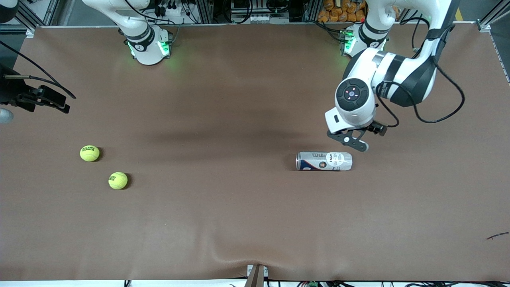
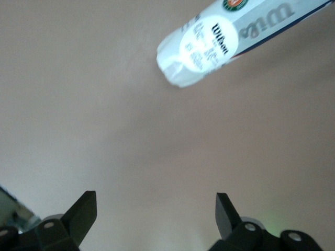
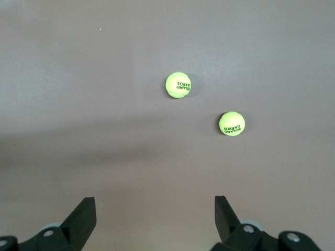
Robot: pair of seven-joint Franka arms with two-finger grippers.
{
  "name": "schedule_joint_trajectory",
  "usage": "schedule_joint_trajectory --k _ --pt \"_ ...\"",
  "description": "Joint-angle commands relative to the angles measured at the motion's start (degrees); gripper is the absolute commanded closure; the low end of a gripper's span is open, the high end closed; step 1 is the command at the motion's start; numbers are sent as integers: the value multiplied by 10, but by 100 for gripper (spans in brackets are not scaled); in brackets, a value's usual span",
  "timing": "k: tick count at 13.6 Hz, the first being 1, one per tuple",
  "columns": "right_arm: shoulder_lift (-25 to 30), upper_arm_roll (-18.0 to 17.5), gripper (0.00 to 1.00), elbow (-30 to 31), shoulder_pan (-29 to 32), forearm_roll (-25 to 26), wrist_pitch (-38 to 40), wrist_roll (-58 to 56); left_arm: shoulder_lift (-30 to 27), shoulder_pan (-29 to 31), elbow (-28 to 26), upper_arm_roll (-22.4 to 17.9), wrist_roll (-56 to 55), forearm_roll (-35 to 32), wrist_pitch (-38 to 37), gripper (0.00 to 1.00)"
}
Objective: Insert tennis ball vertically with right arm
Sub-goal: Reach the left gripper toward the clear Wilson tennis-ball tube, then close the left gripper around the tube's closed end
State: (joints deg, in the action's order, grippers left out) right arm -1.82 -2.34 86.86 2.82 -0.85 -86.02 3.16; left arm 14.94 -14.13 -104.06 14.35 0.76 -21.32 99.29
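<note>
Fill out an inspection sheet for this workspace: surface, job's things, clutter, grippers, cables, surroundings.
Surface: brown table cover, a ripple at its edge nearest the front camera.
Job's things: two tennis balls apart, toward the right arm's end; ball can lying on its side toward the left arm's end.
Clutter: small dark mark near the left arm's end.
Grippers: left gripper above the table beside the can, fingers open, empty; right gripper open, empty, the balls in its wrist view.
Cables: black cable looping off the left arm.
Surroundings: frame rails and wiring by the bases.
</note>
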Motion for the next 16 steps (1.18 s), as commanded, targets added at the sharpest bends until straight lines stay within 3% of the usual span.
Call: schedule_joint_trajectory --k 1,5,13,16 --pt "1 -3 0 -6 4 -6 2 -1 18 4 -8 1 73 -14 62 0" --pt "-1 -3 0 -5 3 -6 6 -2 55 5 -4 2 177 -15 121 0" --pt "-6 -2 0 5 3 5 15 -21 105 -4 -4 2 330 -20 165 0" --pt "-36 -2 0 3 7 6 -1 -21 140 -5 33 2 400 -51 167 0"
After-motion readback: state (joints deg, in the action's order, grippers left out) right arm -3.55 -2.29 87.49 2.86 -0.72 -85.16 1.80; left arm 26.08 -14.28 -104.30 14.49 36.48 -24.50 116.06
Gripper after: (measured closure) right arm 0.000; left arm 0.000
